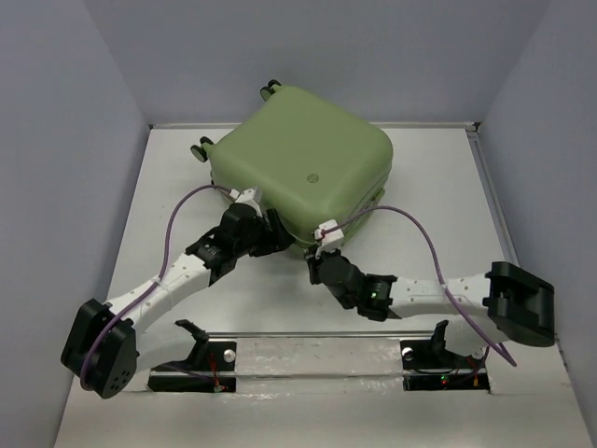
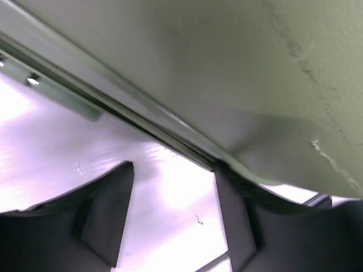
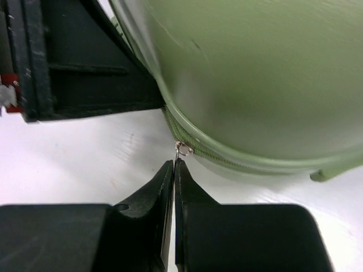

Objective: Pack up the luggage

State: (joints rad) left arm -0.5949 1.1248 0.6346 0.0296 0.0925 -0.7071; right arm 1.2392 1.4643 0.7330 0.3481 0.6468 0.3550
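"What are the arms looking like from above?"

"The left arm (image 1: 168, 285) and the right arm (image 1: 438, 294) are both wearing white shells, with bulky black housings (image 1: 101, 347) swelling at the joints."

"Any cables?"

"A purple cable (image 1: 179, 224) is running along each arm into a small white clip (image 1: 247, 197). A green light (image 1: 373, 296) is glowing on the right arm."

"And the ends?"

"On the right gripper (image 3: 174, 167) the fingers (image 3: 147, 198) are showing matte black and tapering to thin tips. The left gripper (image 2: 170, 215) is looking black and blockier. Red wiring (image 1: 216, 378) is peeking out at the black base brackets (image 1: 201, 359)."
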